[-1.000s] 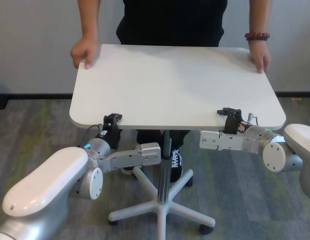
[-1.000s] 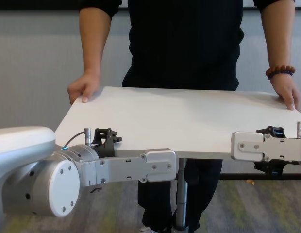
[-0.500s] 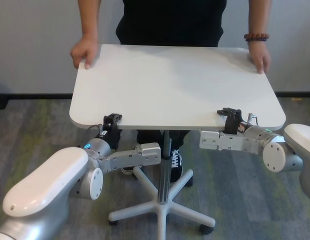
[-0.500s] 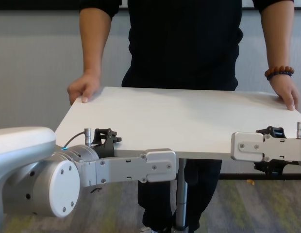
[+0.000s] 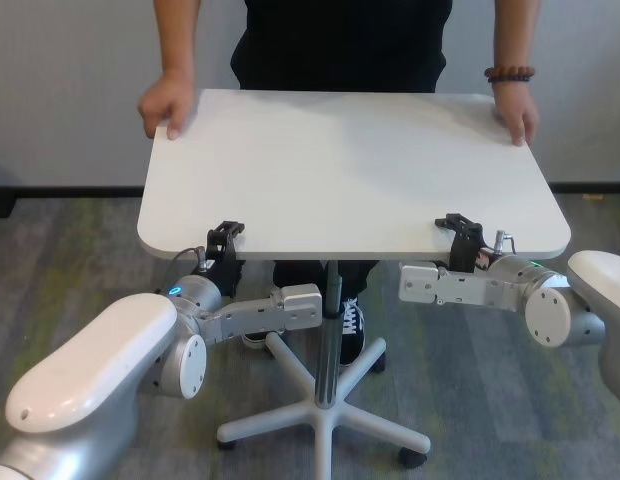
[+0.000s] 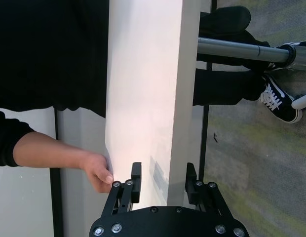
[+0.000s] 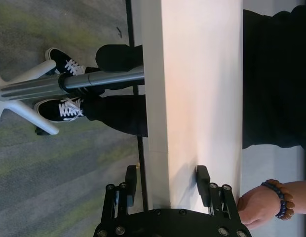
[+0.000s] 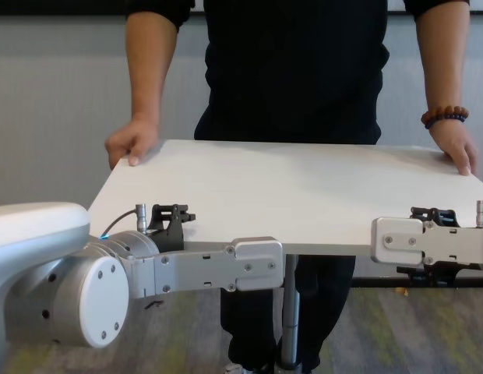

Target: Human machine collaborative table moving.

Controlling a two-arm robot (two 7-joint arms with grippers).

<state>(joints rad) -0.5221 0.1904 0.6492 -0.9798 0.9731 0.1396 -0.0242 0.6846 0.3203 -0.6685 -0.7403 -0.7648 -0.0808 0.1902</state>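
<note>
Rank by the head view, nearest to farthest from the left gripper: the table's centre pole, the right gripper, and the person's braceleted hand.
From the left gripper, at the table's near edge:
1. Centre pole, under the tabletop's middle.
2. Right gripper, along the same near edge.
3. Braceleted hand, at the far corner on the robot's right.

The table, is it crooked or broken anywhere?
Nothing stands out. The table sits level and whole, the left gripper and right gripper straddle its near edge, and the human holds the far corners.
</note>
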